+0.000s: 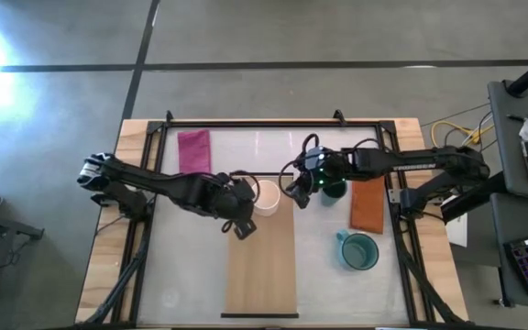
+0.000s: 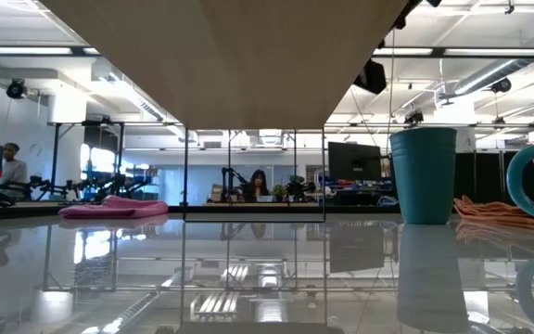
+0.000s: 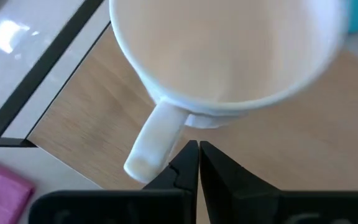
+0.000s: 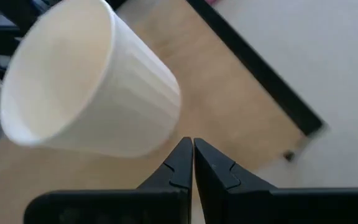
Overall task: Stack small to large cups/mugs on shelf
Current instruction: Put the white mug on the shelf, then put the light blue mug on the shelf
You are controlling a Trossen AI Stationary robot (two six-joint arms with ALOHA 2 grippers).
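Note:
The cream-white handled mug (image 1: 266, 197) stands upright on the far end of the light-wood shelf (image 1: 262, 266), which the low view shows from underneath (image 2: 267, 56). My left gripper (image 1: 244, 209) is shut just left of the mug, by its handle (image 3: 157, 140). My right gripper (image 1: 294, 191) is shut just right of the mug, facing its side wall (image 4: 104, 93). The small dark green cup (image 1: 335, 190) stands on the table behind the right gripper. The teal handled mug (image 1: 359, 250) stands on the table right of the shelf. My left gripper (image 3: 197, 149) holds its shut fingertips level at the foot of the mug's wall (image 3: 194, 121), beside the root of the handle; I cannot tell whether they touch it. My right gripper (image 4: 192, 146) holds its shut fingertips against the lower side wall (image 4: 160, 146) from the table's right; touching or just short, I cannot tell.
An orange cloth (image 1: 368, 203) lies right of the green cup, behind the teal mug. A magenta cloth (image 1: 193, 151) lies at the far left. A dark frame (image 1: 273, 124) runs round the white tabletop. The shelf's near half (image 1: 262, 284) is bare wood.

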